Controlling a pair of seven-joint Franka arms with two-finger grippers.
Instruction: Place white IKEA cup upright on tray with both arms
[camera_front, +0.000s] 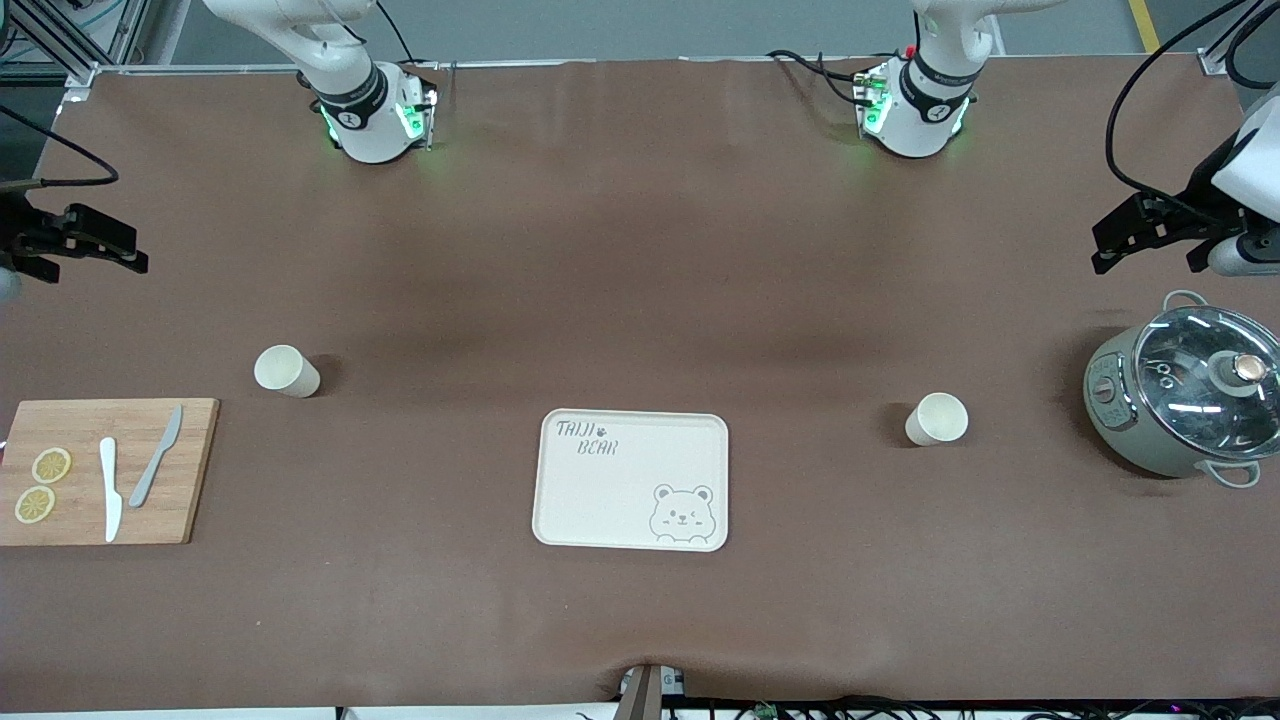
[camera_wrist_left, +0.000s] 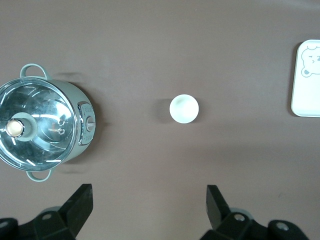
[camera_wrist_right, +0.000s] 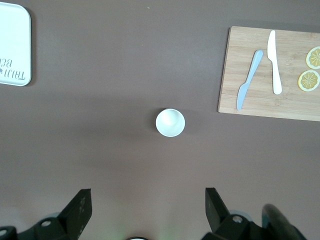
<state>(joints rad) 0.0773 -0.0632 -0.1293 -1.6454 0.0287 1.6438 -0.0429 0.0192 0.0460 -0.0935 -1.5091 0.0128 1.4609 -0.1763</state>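
Observation:
Two white cups stand upright, mouths up, on the brown table. One cup (camera_front: 287, 371) (camera_wrist_right: 170, 122) is toward the right arm's end. The other cup (camera_front: 937, 418) (camera_wrist_left: 184, 108) is toward the left arm's end. The cream tray (camera_front: 632, 480) with "TAIJI BEAR" lettering and a bear drawing lies between them, nearer the front camera, with nothing on it. My left gripper (camera_front: 1098, 248) (camera_wrist_left: 148, 210) is open and empty, up in the air near the pot. My right gripper (camera_front: 125, 250) (camera_wrist_right: 148, 210) is open and empty, up in the air at its own end of the table.
A grey-green pot with a glass lid (camera_front: 1190, 390) (camera_wrist_left: 45, 129) stands at the left arm's end. A wooden cutting board (camera_front: 105, 470) (camera_wrist_right: 270, 75) at the right arm's end holds two knives and two lemon slices. The tray's edge shows in both wrist views (camera_wrist_left: 306, 80) (camera_wrist_right: 14, 45).

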